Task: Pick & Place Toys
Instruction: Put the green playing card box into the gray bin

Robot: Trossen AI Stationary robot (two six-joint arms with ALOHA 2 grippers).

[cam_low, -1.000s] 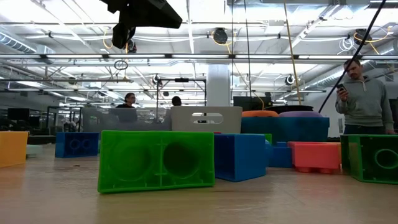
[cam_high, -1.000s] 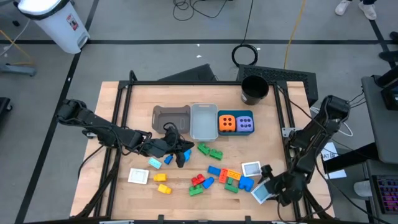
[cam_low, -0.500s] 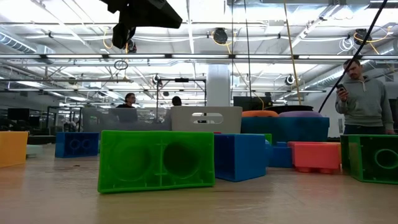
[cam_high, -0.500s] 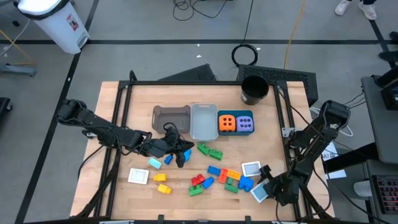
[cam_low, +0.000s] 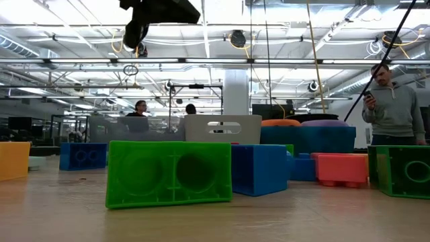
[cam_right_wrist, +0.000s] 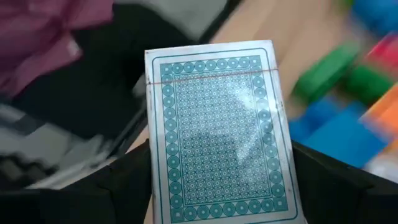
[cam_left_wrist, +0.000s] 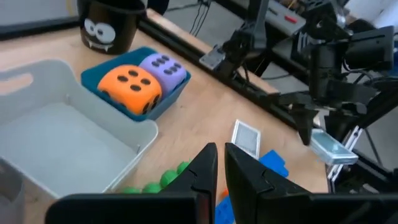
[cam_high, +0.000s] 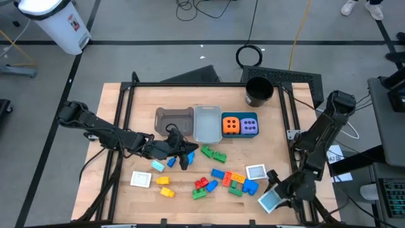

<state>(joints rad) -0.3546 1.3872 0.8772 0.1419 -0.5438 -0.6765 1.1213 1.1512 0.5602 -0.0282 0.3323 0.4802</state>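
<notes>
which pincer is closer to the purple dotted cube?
Left. Left pincer sits past the clear bin from the purple dotted cube; right pincer is at the table's near-right corner.

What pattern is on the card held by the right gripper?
A fine teal lattice with a white border on the card, clearest in the right wrist view.

Clear bin [cam_high: 207, 123] as landmark: bare wood behind it up to the cup [cam_high: 258, 90]. Grey bin [cam_high: 174, 119] touches one side, teal bin [cam_high: 239, 125] the other. Bricks [cam_high: 223, 180] crowd its front; left arm [cam_high: 114, 136] lies across there.
</notes>
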